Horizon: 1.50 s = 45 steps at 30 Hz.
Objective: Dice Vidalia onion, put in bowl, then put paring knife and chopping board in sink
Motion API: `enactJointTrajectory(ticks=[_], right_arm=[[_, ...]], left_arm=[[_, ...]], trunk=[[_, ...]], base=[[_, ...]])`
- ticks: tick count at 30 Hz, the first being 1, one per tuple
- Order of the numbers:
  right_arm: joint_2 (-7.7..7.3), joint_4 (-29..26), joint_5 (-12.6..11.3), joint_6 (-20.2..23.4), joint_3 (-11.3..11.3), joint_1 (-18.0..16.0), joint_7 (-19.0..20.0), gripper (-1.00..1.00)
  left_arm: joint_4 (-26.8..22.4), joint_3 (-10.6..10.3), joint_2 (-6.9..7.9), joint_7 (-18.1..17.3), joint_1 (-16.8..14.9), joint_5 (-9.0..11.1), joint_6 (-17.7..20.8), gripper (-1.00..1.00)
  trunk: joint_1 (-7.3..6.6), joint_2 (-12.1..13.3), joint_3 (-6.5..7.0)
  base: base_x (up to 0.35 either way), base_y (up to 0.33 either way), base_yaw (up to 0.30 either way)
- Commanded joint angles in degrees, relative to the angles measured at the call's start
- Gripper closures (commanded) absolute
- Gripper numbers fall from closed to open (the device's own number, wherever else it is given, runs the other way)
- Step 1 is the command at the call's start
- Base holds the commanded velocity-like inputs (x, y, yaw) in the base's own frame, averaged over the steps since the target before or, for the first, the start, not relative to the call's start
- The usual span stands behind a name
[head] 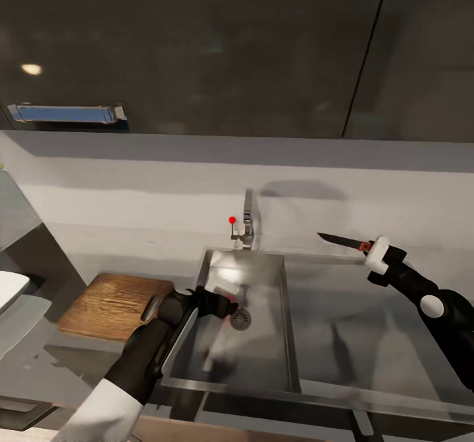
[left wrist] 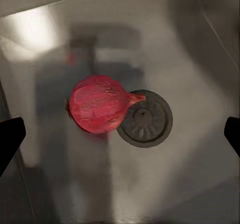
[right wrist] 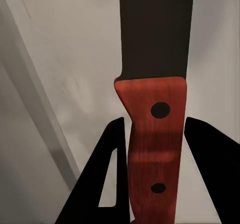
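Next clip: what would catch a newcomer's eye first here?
The red round onion lying on the floor of the grey steel sink, against the round drain, with the open left gripper poised above it. Next, the red-handled paring knife clamped in the right gripper, held in the air right of the sink, dark blade pointing toward the chrome tap.

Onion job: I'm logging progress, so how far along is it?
Early. Done: the right end effector is shut on the paring knife, held up over the drainboard. In hand: the left end effector, open, hovers in the sink above the onion, which lies beside the drain, ungrasped. Left: dicing on the bare chopping board, filling the bowl, and sinking knife and board.
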Motion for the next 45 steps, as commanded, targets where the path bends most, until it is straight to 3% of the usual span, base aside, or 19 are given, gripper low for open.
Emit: enactJointTrajectory(ticks=[1, 4, 7, 12, 18, 28, 35, 45], right_arm=[[-0.05, -0.1, 0.25, 0.38, 0.08, -0.05, 0.18, 1.0], [-0.05, -0.1, 0.25, 0.51, 0.04, -0.05, 0.15, 1.0], [-0.05, -0.1, 0.25, 0.63, 0.02, -0.05, 0.16, 1.0], [0.01, -0.1, 0.26, 2.47, 0.09, -0.05, 0.15, 1.0], [0.03, -0.1, 0.25, 4.08, 0.14, -0.05, 0.12, 1.0], [0.04, -0.1, 0.25, 6.71, 0.4, -0.05, 0.16, 1.0], [0.04, -0.1, 0.26, 9.81, 4.21, -0.05, 0.17, 1.0], [0.04, -0.1, 0.25, 10.07, 4.75, -0.05, 0.13, 1.0]], left_arm=[[0.59, 0.01, -0.01, -0.07, -0.18, 0.01, 0.19, -1.0], [3.93, 0.0, -0.16, 0.38, -1.16, 0.01, -0.08, -1.0], [10.36, 0.05, -0.5, 2.15, -3.91, 0.01, -0.74, -1.0], [16.97, 0.1, -0.7, 4.75, -7.08, 0.07, -6.08, -1.0], [18.28, 0.18, -0.85, 5.34, -7.92, 0.1, -8.06, -1.0], [18.45, 0.43, -3.35, 6.33, -8.99, 0.2, -8.73, -1.0], [18.49, 0.42, -3.95, 6.16, -9.07, 0.29, -8.84, -1.0], [18.48, 0.31, -3.99, 6.01, -9.07, 0.29, -8.85, -1.0]], trunk=[[0.03, -0.13, -0.12], [0.03, -0.13, -0.12], [0.03, -0.13, -0.12], [0.03, -0.13, -0.12], [0.03, -0.13, -0.12], [0.03, -0.13, -0.12], [0.03, -0.13, -0.26], [0.03, -0.13, -1.08]], base=[[0.0, 0.0, 0.0], [0.0, 0.0, 0.0], [0.0, 0.0, 0.0], [0.0, 0.0, 0.0], [0.0, 0.0, 0.0], [0.0, 0.0, 0.0], [0.0, 0.0, 0.0], [0.0, 0.0, 0.0]])
